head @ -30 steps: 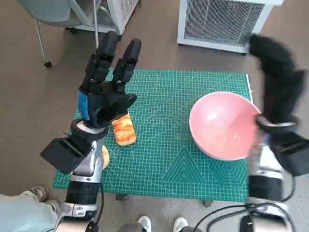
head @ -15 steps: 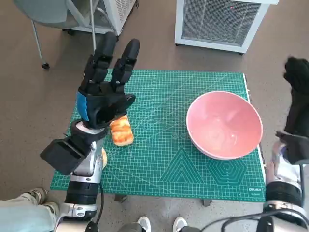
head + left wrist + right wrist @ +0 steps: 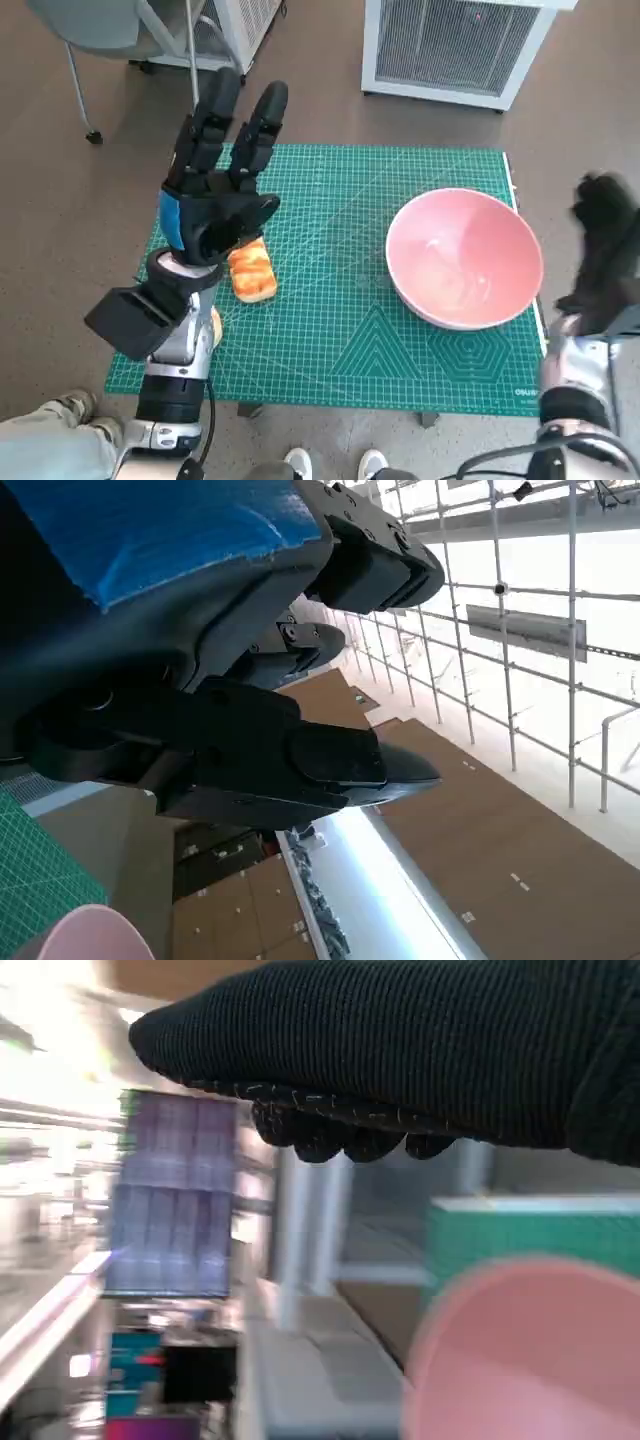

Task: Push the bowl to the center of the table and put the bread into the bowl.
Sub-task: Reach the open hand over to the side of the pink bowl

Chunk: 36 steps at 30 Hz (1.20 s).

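Bowl (image 3: 465, 258) sits right of centre; bread (image 3: 253, 270) lies under the left robot hand (image 3: 215, 190), spread wide, empty. Right robot hand (image 3: 603, 255) beside the rim: grip unclear. We'd push low on the bowl's wall.

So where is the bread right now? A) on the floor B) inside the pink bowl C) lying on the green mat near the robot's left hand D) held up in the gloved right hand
C: the bread lies on the green mat just below the raised left hand, while the pink bowl has nothing in it.
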Each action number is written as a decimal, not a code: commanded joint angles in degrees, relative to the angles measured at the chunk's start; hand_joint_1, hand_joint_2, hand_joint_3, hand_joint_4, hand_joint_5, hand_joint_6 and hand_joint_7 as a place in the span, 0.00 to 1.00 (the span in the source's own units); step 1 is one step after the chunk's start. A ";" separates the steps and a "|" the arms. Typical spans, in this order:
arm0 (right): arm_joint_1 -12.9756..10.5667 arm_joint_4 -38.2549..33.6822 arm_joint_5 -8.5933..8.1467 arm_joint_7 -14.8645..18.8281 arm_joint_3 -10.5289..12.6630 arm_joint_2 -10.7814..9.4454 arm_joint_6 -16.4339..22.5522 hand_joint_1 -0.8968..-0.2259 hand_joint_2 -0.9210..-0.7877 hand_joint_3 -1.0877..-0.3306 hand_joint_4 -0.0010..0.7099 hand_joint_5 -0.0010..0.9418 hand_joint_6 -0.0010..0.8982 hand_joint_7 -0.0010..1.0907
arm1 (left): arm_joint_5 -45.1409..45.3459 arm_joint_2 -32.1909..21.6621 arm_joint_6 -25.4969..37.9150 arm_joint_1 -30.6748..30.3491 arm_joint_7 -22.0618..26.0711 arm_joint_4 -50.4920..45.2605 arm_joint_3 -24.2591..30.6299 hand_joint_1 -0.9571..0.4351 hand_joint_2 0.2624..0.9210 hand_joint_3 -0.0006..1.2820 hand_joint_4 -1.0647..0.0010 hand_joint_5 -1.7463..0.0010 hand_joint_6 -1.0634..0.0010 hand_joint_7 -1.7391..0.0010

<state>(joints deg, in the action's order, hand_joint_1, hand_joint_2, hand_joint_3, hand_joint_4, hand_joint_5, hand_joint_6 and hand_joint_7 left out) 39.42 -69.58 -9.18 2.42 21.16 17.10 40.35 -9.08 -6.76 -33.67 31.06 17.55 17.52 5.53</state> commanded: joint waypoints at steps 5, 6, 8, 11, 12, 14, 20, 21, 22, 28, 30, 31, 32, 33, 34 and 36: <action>-0.82 -2.42 -0.78 2.94 -0.32 -5.18 -5.91 0.40 0.00 0.38 0.30 0.01 0.03 0.48 | -0.79 -0.85 0.33 -0.04 0.10 -0.05 0.41 0.46 1.00 0.12 0.68 1.00 0.63 1.00; -0.75 -2.39 -0.65 3.24 -0.52 -5.78 -6.30 0.40 0.00 0.38 0.31 0.01 0.03 0.48 | -0.78 -0.93 0.40 -0.01 0.10 -0.10 0.39 0.46 1.00 0.12 0.68 1.00 0.63 1.00; -0.63 -2.35 -0.54 3.86 -0.75 -6.66 -6.93 0.40 0.00 0.38 0.32 0.01 0.03 0.47 | -0.72 -1.01 0.54 -0.03 0.05 -0.29 0.33 0.46 1.00 0.12 0.68 1.00 0.63 1.00; -0.40 -2.26 -0.25 4.73 -1.32 -7.92 -7.79 0.39 0.00 0.37 0.32 0.02 0.04 0.47 | -0.66 -1.21 0.76 -0.06 0.06 -0.53 0.28 0.46 1.00 0.12 0.67 1.00 0.63 1.00; -0.26 -2.30 -0.05 5.00 -1.63 -8.26 -8.17 0.39 0.00 0.37 0.32 0.02 0.04 0.47 | -0.65 -1.31 0.81 -0.08 0.08 -0.56 0.29 0.46 1.00 0.12 0.67 1.00 0.63 1.00; 0.01 -2.33 0.25 5.43 -2.13 -8.77 -8.70 0.38 0.00 0.37 0.33 0.01 0.05 0.44 | -0.71 -1.54 0.89 -0.04 0.15 -0.51 0.38 0.46 1.00 0.12 0.67 1.00 0.63 1.00; 1.04 -2.42 1.48 6.14 -3.92 -9.96 -9.74 0.40 0.00 0.36 0.33 0.01 0.07 0.41 | -0.65 -2.02 0.96 -0.11 0.04 -0.49 0.44 0.47 1.00 0.12 0.67 0.99 0.62 1.00; 1.19 -2.43 1.59 6.15 -4.19 -10.11 -9.82 0.40 0.00 0.36 0.33 0.01 0.08 0.41 | -0.64 -2.07 0.99 -0.10 -0.01 -0.50 0.42 0.47 1.00 0.12 0.67 0.99 0.62 1.00; 1.45 -2.46 1.82 6.17 -4.61 -10.40 -9.84 0.39 0.00 0.36 0.33 0.01 0.08 0.41 | -0.64 -2.10 1.05 -0.10 -0.04 -0.58 0.39 0.47 1.00 0.12 0.66 0.99 0.62 1.00; 2.64 -2.55 2.80 6.48 -6.18 -11.80 -9.54 0.39 0.00 0.37 0.33 0.00 0.11 0.36 | -0.77 -2.24 1.40 -0.27 -0.12 -1.07 0.40 0.47 1.00 0.12 0.66 1.00 0.62 0.99; 3.07 -2.57 2.93 6.86 -6.50 -12.27 -9.43 0.39 0.00 0.38 0.34 0.00 0.12 0.36 | -0.76 -2.25 1.46 -0.26 -0.17 -1.12 0.43 0.47 1.00 0.12 0.66 1.00 0.61 0.99; 3.24 -2.59 2.98 7.00 -6.60 -12.46 -9.42 0.39 0.00 0.38 0.34 0.00 0.12 0.36 | -0.75 -2.26 1.46 -0.26 -0.18 -1.13 0.45 0.47 1.00 0.12 0.66 1.00 0.61 0.99; 3.53 -2.65 3.00 7.20 -6.68 -12.71 -9.49 0.39 0.00 0.38 0.34 0.00 0.12 0.36 | -0.74 -2.29 1.49 -0.29 -0.20 -1.18 0.48 0.47 1.00 0.12 0.66 1.00 0.61 0.99; 3.72 -2.70 3.01 7.33 -6.74 -12.88 -9.54 0.38 0.00 0.39 0.34 0.01 0.13 0.35 | -0.74 -2.31 1.52 -0.31 -0.21 -1.22 0.50 0.47 1.00 0.12 0.66 0.99 0.61 0.99; 4.05 -2.80 3.03 7.44 -6.84 -13.17 -9.65 0.38 0.00 0.40 0.34 0.01 0.13 0.35 | -0.76 -2.34 1.56 -0.35 -0.21 -1.24 0.55 0.47 1.00 0.12 0.66 0.99 0.61 0.99; 4.56 -2.97 3.15 7.49 -7.07 -13.61 -9.78 0.37 0.00 0.40 0.35 0.01 0.14 0.35 | -0.80 -2.38 1.60 -0.42 -0.21 -1.25 0.63 0.47 1.00 0.12 0.66 0.99 0.61 0.99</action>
<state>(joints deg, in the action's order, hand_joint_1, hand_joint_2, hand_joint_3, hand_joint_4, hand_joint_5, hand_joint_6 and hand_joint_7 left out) 43.63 -71.41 -6.52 9.37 14.59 4.57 31.68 -9.45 -8.70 -32.33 31.06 17.58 17.14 5.69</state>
